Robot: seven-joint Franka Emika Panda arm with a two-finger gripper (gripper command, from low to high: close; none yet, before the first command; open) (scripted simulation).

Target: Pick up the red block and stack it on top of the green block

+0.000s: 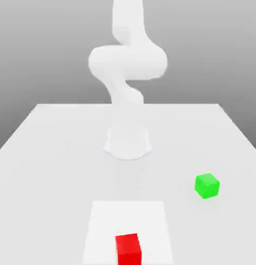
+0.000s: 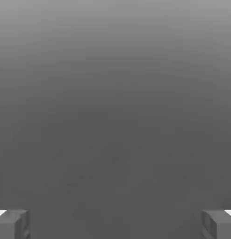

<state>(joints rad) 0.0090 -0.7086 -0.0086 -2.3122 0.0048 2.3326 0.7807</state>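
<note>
On the surface (image 1: 57, 145) in the exterior view, the red block (image 1: 128, 249) sits at the near edge, the green block (image 1: 207, 185) well apart toward that view's right. The hand view has the jaws spread wide, holding nothing. Risk I'd guess: an off-center grab tilting the red block.

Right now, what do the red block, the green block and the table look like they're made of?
Red block: flat, even red with no gloss, so matte plastic or painted wood; the render leaves it open. Green block: the same matte, uniform look in green. Table: smooth, plain white, no grain or shine, possibly a laminate.
</note>
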